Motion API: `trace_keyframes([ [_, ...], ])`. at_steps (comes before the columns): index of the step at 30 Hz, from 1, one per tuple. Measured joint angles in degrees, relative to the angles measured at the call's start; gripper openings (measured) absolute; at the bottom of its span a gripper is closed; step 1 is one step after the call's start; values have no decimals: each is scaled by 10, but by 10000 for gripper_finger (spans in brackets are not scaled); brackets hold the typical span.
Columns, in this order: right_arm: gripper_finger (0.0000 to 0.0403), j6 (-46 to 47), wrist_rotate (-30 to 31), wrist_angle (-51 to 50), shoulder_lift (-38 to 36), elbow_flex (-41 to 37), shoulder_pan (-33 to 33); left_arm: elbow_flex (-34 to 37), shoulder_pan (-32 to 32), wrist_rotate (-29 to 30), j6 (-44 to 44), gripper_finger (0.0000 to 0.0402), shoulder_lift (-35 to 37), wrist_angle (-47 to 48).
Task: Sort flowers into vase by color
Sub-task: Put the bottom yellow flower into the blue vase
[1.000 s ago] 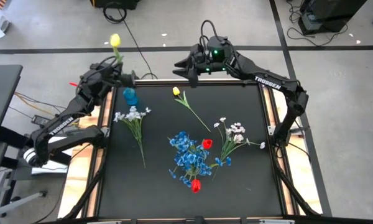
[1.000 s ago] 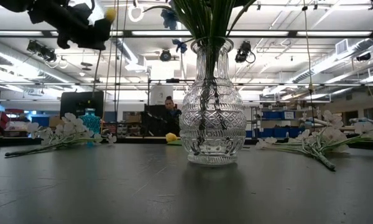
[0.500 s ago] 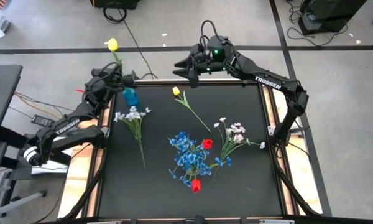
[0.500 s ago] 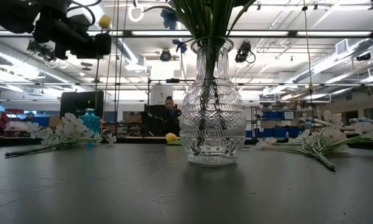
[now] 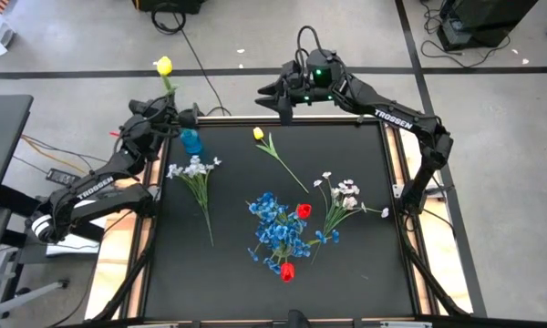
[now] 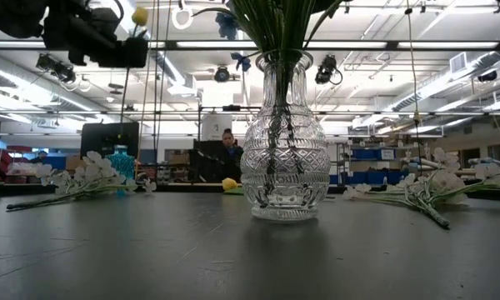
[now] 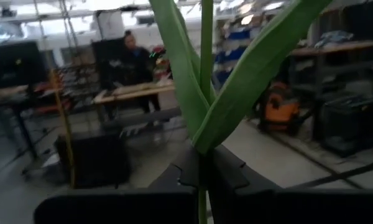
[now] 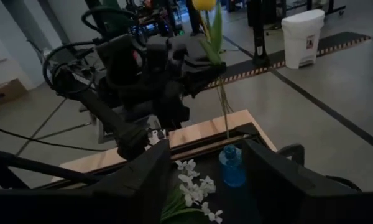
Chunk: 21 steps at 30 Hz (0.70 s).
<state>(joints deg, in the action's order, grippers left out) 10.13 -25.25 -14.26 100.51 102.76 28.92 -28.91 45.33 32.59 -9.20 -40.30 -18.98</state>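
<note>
my left gripper (image 5: 170,116) raised at far-left table corner, fingers clamped on yellow tulip (image 5: 165,66) stem, right gripper (image 5: 275,94) hovering at far edge, fingers apart

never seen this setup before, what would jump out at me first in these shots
Probably the yellow tulip held upright by the left gripper at the table's far left corner, its stem hanging over a small blue vase. Next, the glass vase mid-table, packed with blue flowers and red tulips. The right gripper hovers open at the far edge.
</note>
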Motion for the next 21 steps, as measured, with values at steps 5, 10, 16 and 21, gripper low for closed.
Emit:
trace_keyframes([
  [5, 208, 0, -1, 0, 0, 0, 1, 0, 3, 13, 44, 14, -4, 37],
  [10, 208, -1, -5, 0, 0, 0, 1, 0, 2, 35, 56, 15, -22, 42],
  [16, 208, 2, -21, 0, 0, 0, 0, 0, 2, 53, 55, 16, -29, 46],
  [21, 208, 2, -30, 0, 0, 0, -5, 1, 2, 53, 42, 17, -27, 5],
])
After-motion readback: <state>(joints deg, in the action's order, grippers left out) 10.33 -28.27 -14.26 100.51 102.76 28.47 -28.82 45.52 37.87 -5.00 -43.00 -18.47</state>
